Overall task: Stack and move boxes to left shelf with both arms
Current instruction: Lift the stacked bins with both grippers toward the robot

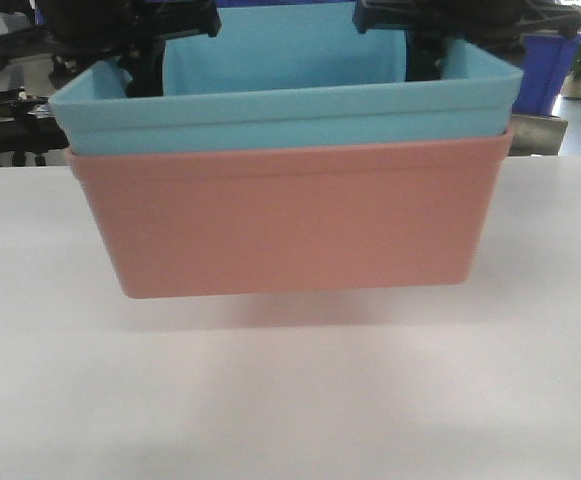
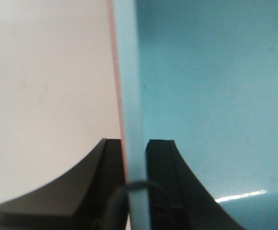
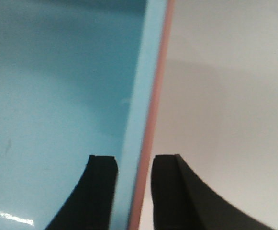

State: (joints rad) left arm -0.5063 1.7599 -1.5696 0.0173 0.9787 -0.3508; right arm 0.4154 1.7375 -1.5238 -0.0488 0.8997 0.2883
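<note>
The light blue box (image 1: 290, 100) sits nested inside the salmon pink box (image 1: 290, 220). The stack hangs just above the white table (image 1: 290, 400), with a shadow beneath it. My left gripper (image 1: 142, 70) is shut on the stack's left wall. In the left wrist view this gripper (image 2: 135, 143) has one finger outside the thin pink rim (image 2: 115, 72) and one inside the blue box (image 2: 215, 96). My right gripper (image 1: 425, 60) is shut on the right wall. In the right wrist view it (image 3: 134, 158) straddles the blue box's wall (image 3: 57, 96) and the pink rim (image 3: 160, 72). The left shelf is out of view.
Dark blue bins (image 1: 545, 70) stand behind the table at the back right. Dark equipment (image 1: 0, 110) sits at the back left. The stack fills most of the front view and hides what lies behind it.
</note>
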